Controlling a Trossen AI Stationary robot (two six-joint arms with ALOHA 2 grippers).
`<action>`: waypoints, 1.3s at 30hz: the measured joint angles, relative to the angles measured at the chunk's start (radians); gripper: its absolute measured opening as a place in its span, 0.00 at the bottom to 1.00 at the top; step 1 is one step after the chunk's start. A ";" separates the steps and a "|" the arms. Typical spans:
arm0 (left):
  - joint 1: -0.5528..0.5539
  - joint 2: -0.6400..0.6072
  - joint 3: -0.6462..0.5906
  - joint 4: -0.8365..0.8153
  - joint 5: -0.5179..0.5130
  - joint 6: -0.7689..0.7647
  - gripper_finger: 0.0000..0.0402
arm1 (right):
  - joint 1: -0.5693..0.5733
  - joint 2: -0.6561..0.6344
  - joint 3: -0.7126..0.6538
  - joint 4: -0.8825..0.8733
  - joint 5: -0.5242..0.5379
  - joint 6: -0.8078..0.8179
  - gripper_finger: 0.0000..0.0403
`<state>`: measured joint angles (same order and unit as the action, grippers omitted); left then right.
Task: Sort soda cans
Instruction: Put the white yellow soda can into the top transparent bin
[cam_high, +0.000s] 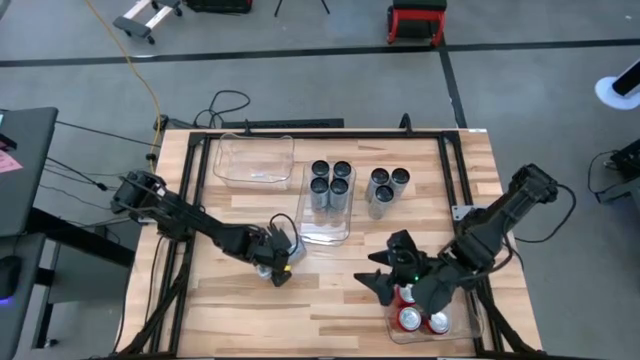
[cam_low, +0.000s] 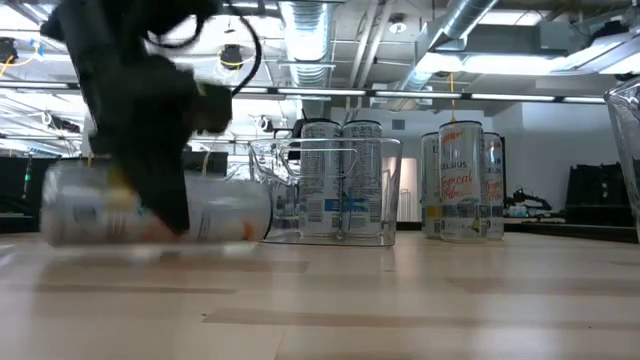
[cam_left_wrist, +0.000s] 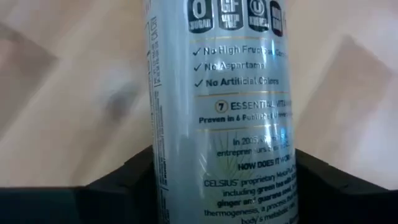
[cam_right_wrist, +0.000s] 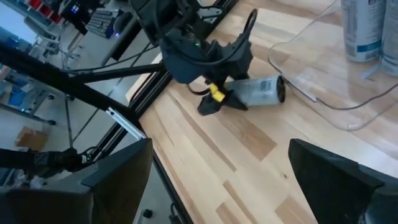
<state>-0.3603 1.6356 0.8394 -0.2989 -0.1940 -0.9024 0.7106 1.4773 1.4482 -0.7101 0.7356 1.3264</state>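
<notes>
A silver-grey soda can lies on its side on the wooden table, just left of the middle clear bin. My left gripper stands over it, shut on it; the low view shows the can under the dark gripper. My right gripper hangs open and empty above the near-right bin, which holds red cans. Its wrist view shows its fingers spread wide, and the lying can farther off. My left gripper pinches the lying can between its two fingers, about halfway along its length, one finger on each side of the round wall. The fingers come slanting down from above and lie across the can. The can rests on its side on the table.
Several cans stand in the middle bin. Three more cans stand on the table to its right. An empty clear bin sits at the far left. Bare wood lies along the near edge between the arms.
</notes>
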 joint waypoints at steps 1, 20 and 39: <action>-0.004 -0.009 0.006 0.003 0.012 0.003 0.60 | -0.002 0.000 0.000 0.000 0.000 -0.003 0.97; -0.109 -0.228 0.097 0.352 -0.147 0.444 0.61 | -0.124 0.004 -0.249 0.680 -0.193 -0.148 0.99; -0.123 -0.227 0.097 0.441 -0.147 0.510 0.62 | -0.213 0.074 -0.253 0.761 -0.263 -0.326 0.99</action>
<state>-0.4831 1.4090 0.9363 0.1417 -0.3407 -0.3928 0.4971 1.5509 1.1950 0.0509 0.4730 1.0006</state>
